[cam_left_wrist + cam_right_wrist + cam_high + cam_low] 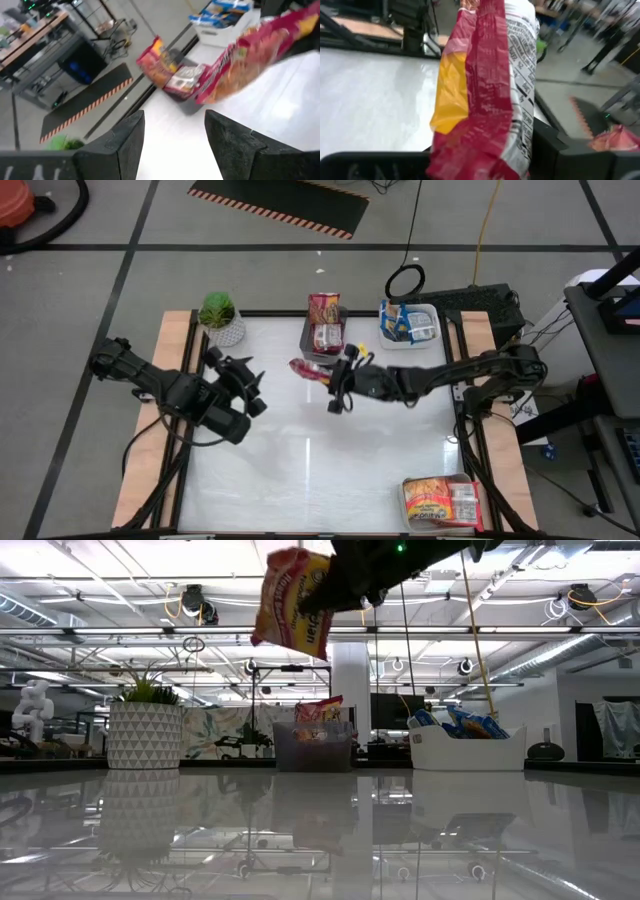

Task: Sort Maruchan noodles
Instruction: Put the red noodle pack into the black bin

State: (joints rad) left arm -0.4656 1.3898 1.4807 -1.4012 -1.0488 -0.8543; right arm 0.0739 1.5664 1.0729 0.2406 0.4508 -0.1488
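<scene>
Red-and-yellow Maruchan noodle packet [308,369] pinched in the right claw [338,380], lifted clear of the white surface [330,470] just in front of the grey tray [325,340]; in the low view, hanging high with its lower edge tilted [293,602]. More red packets [325,315] standing in that grey tray at the far edge; blue-and-yellow packets [400,320] in the white tray [425,330] beside it. Another stack of orange-and-red packets [440,500] at the near right corner, in a tray inside the black rail. Wide bare room across the middle and near-left of the surface. Potted plant [220,318] at the far left corner. Right arm stretched in low from the right edge, nearly level, reaching toward the centre. Left claw [252,392] well apart to the left, fingers [117,145] spread and holding nothing, aimed toward the hanging packet.
</scene>
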